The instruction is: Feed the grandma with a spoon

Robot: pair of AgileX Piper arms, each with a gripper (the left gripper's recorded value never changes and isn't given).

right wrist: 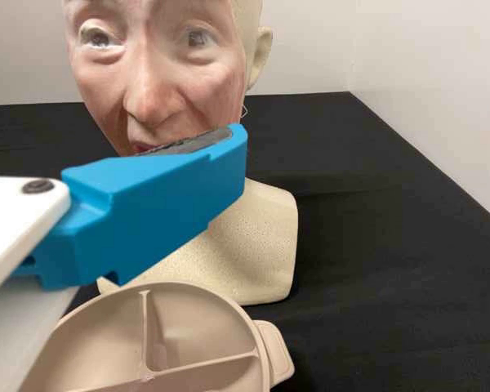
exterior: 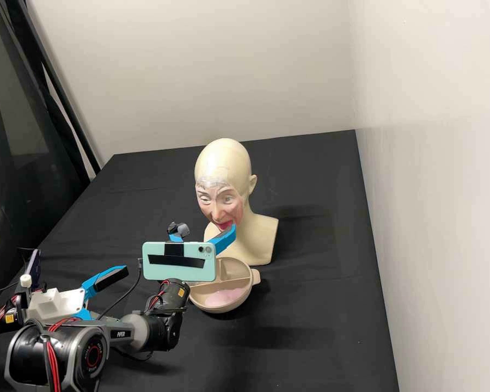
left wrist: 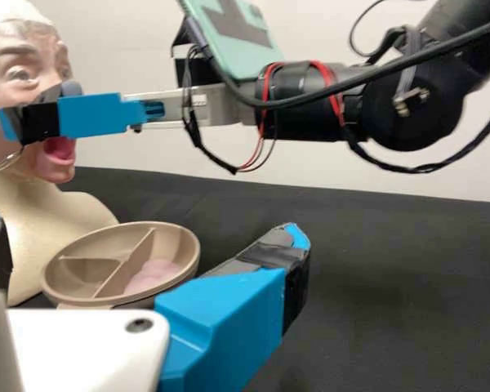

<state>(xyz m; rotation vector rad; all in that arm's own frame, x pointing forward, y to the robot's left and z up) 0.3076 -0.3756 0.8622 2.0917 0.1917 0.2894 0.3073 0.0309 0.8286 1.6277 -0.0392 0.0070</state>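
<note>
Nearest: left gripper (left wrist: 139,245), low over the black cloth-covered bench (exterior: 310,228). Its jaws are spread wide with nothing between them, and it is aimed at the bowl from just short of it.

Next: round beige plastic bowl (left wrist: 82,292), divided into three compartments, with pale pink mush (exterior: 219,298) in one.

Above the bowl: dark grey right arm (left wrist: 351,82), with a mint-green phone (exterior: 179,261) taped flat on its wrist. The right gripper (left wrist: 33,120) is raised to the open mouth of the head, touching it or very nearly. I cannot tell whether it is clamped, or whether a spoon sits in it.

Farthest: grandma (exterior: 226,179), a cream bald mannequin bust with a painted, wrinkled face. It stands upright just behind the bowl and faces the arms.

Risks (judgement):
- A further push forward would press the bust's mouth. The bust looks light and unfixed, so it could slide back or tip.
- Any tilt at the mouth could drop food onto the chin or bench.
- Pulling back low could catch the bowl's rim and drag it.
- The left gripper is close enough to nudge the bowl.

Count: arms 2; grippers 2; bowl 1 (3 compartments); bust 1; phones 2.
</note>
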